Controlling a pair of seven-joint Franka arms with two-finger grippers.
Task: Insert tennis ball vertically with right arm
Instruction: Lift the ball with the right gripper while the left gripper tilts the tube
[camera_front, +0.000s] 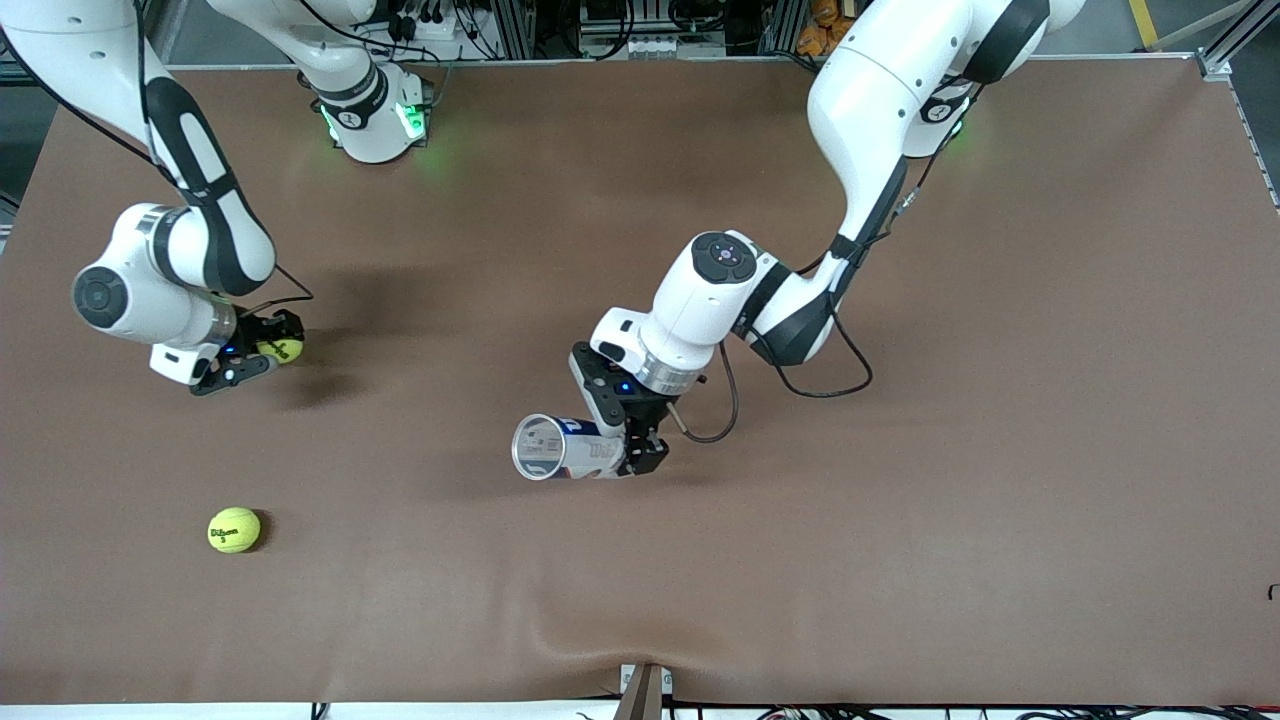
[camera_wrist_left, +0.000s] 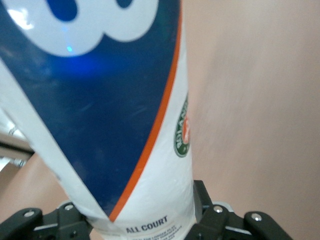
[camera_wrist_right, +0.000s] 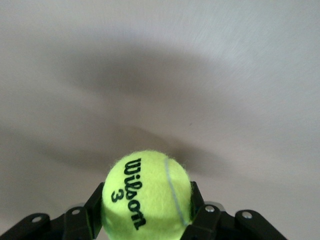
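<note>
Right arm (camera_front: 160, 250) comes in from its base at the top edge of the tabletop (camera_front: 1000, 450) and bends down near the right arm's end. Right gripper (camera_front: 262, 357) is clenched on a tennis ball (camera_front: 282, 348), yellow-green, held up over the brown tabletop not far from that end edge. Right wrist view: the held ball (camera_wrist_right: 146, 195) sits between the two black fingers (camera_wrist_right: 93, 207), "Wilson 3" print facing the camera, fingers touching both sides of it, bare tabletop below with a soft shadow.

Second tennis ball (camera_front: 234, 530), same yellow-green, lies loose on the tabletop, nearer the front camera than the held one, toward the right arm's end and the front edge. Nothing touches it.

Mid-table: a ball can (camera_front: 568, 448), blue and white with a silver rim, is held tilted in the air, its rimmed end pointing toward the right arm's end of the table. It is lifted well off the surface. Left gripper (camera_front: 640, 440) is clamped around the can's other end; left arm (camera_front: 860, 120) reaches in from its base near the top edge. Left wrist view: can (camera_wrist_left: 125, 125) fills the frame, blue panel, orange stripe, "ALL COURT" text, black fingers (camera_wrist_left: 212, 215) pressed on both sides.
</note>
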